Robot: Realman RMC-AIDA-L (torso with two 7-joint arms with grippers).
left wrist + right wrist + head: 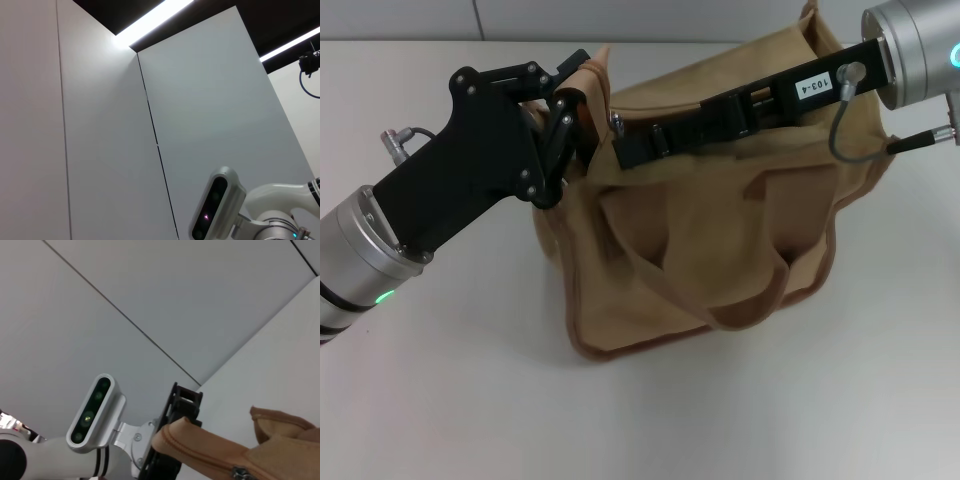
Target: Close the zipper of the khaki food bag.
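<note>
Pinching the soft khaki food bag (720, 250) corner, left claw (582, 95) clamps; right claw (635, 143) unclear.

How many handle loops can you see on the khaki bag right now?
1: one handle hangs down the khaki food bag's near side; the bag's top corner sticks up at the far end, behind the right hand's arm.

A: Item one, zipper (740, 135): how much can be read?
B: Mostly covered by the right arm (760, 100) lying along the bag (710, 250) top; open or closed cannot be told. The pull tab (617, 123) is a small silver speck.
A: Item two, right gripper (632, 148)?
B: Fingertips too dark and small to separate. Arm cut off at the picture's edge.
A: Item three, left gripper (582, 92)?
B: Fingers (565, 125) fold against the bag's end near the bench's far edge; the tips are hidden in fabric.
</note>
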